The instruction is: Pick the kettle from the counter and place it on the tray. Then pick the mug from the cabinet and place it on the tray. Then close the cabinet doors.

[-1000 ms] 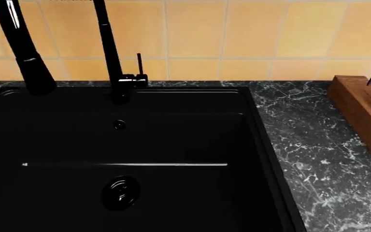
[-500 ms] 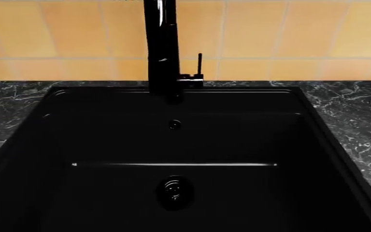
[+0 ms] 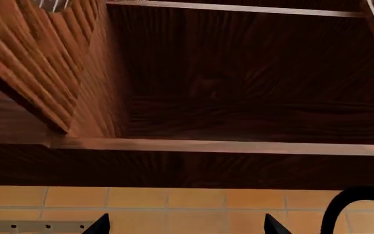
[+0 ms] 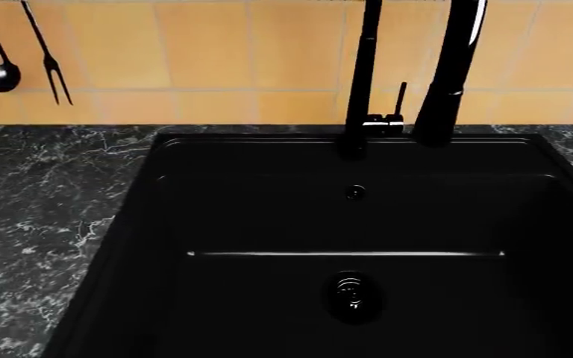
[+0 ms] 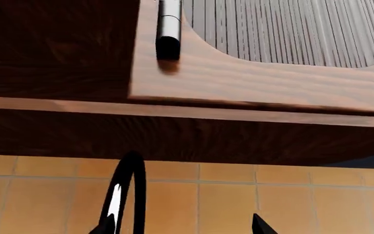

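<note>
- Left claw (image 3: 183,226): tips apart, nothing between them; above and beyond it, the open cabinet (image 3: 239,87), interior bare in view.
- Right claw (image 5: 180,226): tips apart, empty; above it a cabinet door (image 5: 271,73) with metal handle (image 5: 169,29).
- Black sink (image 4: 357,246), faucet (image 4: 361,74), desk (image 4: 38,216) in head view.
- Kettle, mug, tray: outside all views.

Ahead of you: sink (image 4: 266,224) lying open and deep, faucet (image 4: 453,71) rising at its back edge. Counter (image 4: 38,216) sitting bare on the left. Utensils (image 4: 48,52) hanging against the wall.
</note>
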Motion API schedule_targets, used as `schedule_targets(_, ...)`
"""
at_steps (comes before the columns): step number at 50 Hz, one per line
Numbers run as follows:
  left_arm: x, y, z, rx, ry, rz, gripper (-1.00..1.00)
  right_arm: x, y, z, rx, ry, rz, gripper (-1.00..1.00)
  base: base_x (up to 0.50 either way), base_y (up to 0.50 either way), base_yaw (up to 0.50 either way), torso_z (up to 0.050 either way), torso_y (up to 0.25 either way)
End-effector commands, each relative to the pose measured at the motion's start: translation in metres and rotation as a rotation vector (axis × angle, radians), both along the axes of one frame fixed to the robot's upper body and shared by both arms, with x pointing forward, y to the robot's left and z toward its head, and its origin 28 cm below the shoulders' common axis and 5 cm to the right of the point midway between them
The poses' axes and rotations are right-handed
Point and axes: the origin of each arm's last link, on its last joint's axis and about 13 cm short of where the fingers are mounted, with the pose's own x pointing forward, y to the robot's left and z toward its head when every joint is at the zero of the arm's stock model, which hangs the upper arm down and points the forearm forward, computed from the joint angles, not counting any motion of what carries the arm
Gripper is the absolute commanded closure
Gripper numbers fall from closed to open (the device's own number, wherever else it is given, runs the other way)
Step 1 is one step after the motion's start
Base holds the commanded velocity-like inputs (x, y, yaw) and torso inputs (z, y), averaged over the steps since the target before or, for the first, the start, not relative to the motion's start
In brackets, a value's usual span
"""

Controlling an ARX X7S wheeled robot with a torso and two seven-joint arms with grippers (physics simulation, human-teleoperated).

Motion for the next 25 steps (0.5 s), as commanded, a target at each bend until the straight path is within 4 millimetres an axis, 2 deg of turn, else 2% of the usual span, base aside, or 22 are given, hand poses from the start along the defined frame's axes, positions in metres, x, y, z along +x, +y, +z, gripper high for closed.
schedule_targets(1, -0.0004, -0.0001, 0.0006, -0.001, -0.002, -0.001, -1.00, 0.0001, 0.0001, 0.0000, 0.001, 0.000, -0.001, -1.00, 0.00, 0.50, 0.00, 0.000, 0.000)
schedule_targets(25, 0.0001, 0.0007, 0.0010, -0.001, -0.002, 0.007, -1.00, -0.0006, -0.0003, 0.0000, 0.007, -0.001, 0.002, -1.00, 0.00, 0.50, 0.00, 0.000, 0.000)
